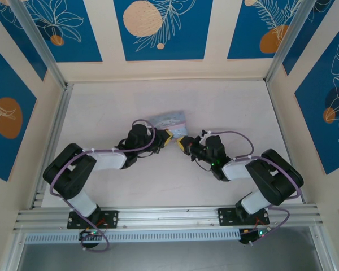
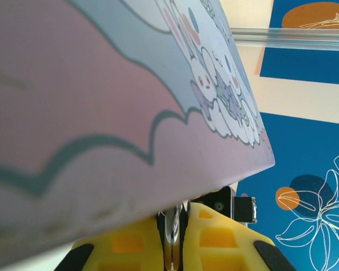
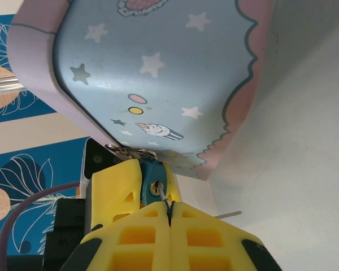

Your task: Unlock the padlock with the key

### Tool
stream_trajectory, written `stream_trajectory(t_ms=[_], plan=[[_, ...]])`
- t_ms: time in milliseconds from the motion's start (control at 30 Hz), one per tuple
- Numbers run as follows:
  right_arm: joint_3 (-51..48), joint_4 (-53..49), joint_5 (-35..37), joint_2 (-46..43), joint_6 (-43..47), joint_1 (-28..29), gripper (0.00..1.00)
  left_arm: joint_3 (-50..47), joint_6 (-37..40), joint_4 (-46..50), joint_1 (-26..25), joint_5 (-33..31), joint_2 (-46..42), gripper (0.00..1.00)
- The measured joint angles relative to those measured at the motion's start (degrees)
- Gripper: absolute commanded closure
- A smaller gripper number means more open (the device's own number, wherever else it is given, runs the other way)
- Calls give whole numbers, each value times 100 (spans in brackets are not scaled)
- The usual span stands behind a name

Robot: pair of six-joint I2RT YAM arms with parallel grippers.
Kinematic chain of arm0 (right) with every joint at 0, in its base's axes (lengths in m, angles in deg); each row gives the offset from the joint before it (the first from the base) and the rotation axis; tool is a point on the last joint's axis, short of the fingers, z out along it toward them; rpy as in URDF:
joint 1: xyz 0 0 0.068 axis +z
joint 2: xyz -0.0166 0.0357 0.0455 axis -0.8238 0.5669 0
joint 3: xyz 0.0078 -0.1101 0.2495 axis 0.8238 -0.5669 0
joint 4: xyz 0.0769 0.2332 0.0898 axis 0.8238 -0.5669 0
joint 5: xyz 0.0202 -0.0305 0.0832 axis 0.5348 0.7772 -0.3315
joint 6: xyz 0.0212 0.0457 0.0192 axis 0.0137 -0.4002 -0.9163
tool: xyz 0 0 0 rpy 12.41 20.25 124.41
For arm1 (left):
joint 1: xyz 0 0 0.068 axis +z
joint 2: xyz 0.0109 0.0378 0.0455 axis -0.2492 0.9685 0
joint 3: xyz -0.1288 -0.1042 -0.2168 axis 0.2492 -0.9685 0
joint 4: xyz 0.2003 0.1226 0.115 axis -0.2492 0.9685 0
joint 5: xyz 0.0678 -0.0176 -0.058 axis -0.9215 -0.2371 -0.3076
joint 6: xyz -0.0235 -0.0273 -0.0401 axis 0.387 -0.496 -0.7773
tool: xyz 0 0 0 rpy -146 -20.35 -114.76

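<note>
Pale tabletop (image 1: 226, 107) is seen from above, with the left tool (image 1: 168, 137) and right tool (image 1: 182, 141) tip to tip beside the tin (image 1: 168, 119).

At the left wrist, that tool is pressed onto a thin metal edge (the padlock (image 2: 172, 231), by the look of it).

At the right wrist, the key (image 3: 167, 202) is pinched. It should be aligned with the keyhole, pushed straight, then turned. Just ahead of the tips, the small teal padlock is presented keyhole-first.

left end effector (image 1: 168, 137) facing right end effector (image 1: 183, 142), tin (image 1: 170, 119) just behind, padlock (image 3: 152, 179) and key (image 3: 167, 200) between
</note>
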Motion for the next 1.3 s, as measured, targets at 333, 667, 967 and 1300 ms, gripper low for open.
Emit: stream_trajectory(t_ms=[333, 667, 967, 1300], plan=[[98, 33, -9, 120, -44, 0, 100, -17, -2, -2, 31, -4, 0, 100], [120, 474, -35, 444, -267, 33, 100, -17, -17, -2, 42, -55, 0, 100], [94, 728, -37, 538, -422, 74, 100, -17, -39, -35, 63, -68, 0, 100], [9, 813, -79, 538, -422, 83, 100, -15, -39, -37, 61, -55, 2, 100]])
